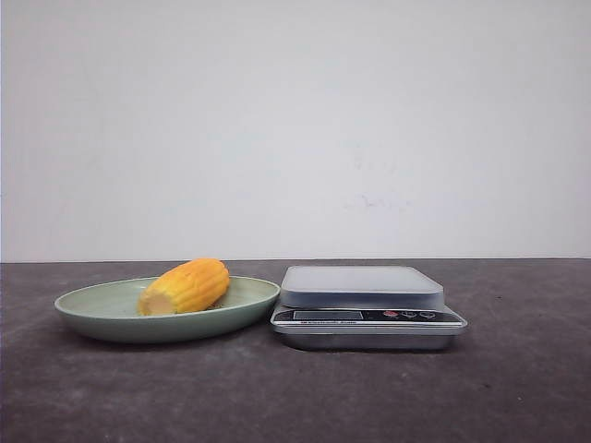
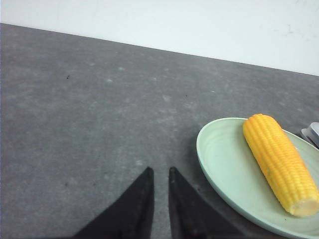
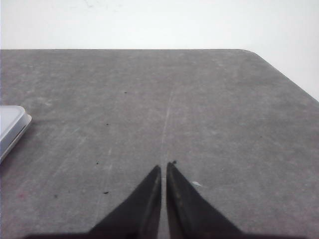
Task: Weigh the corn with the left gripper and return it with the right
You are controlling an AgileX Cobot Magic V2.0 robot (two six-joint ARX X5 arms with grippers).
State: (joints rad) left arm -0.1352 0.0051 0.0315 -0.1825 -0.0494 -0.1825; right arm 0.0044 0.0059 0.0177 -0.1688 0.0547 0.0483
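Observation:
The corn point(image 1: 185, 287) is a short yellow-orange cob with a paler cut end. It lies on its side in the green plate point(image 1: 92, 318) on the left of the dark table. The silver scale point(image 1: 365, 287) stands just right of the plate with nothing on its platform. In the left wrist view the corn point(image 2: 279, 162) and plate point(image 2: 224, 164) lie beside and beyond my left gripper point(image 2: 160, 172), which is shut and empty over bare table, with a thin slit between its tips. My right gripper point(image 3: 164, 166) is shut and empty over bare table, with a corner of the scale point(image 3: 11, 127) off to one side. Neither gripper shows in the front view.
The scale's display and buttons point(image 1: 406, 315) face the front. A white wall stands behind the table. The table's far edge and rounded corner point(image 3: 249, 52) show in the right wrist view.

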